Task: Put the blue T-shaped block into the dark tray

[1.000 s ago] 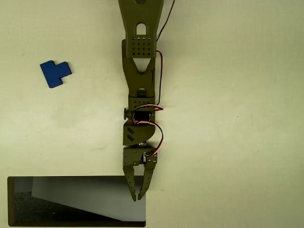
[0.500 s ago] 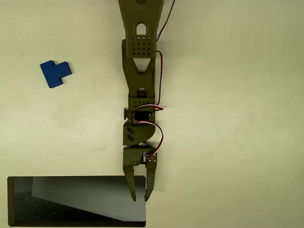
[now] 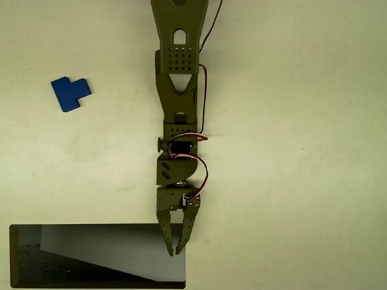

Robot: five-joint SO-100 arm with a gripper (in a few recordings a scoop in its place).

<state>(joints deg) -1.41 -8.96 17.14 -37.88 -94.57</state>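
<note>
In the overhead view my olive-green arm (image 3: 179, 90) runs straight down the middle of the frame from the top edge, red and black wires (image 3: 202, 109) trailing along its right side. My gripper (image 3: 177, 249) sits at the lower centre, its tips over the upper right corner of the dark tray (image 3: 13, 257); the fingers (image 3: 165, 232) are nearly pressed together, only a thin gap at the tips, and they pinch nothing. The tray fills the lower left, with a pale grey slanted panel (image 3: 115, 251) inside. The blue T-shaped block (image 3: 70, 92) lies flat on the cream table (image 3: 302, 151) in the upper left, well apart from gripper and tray.
</note>
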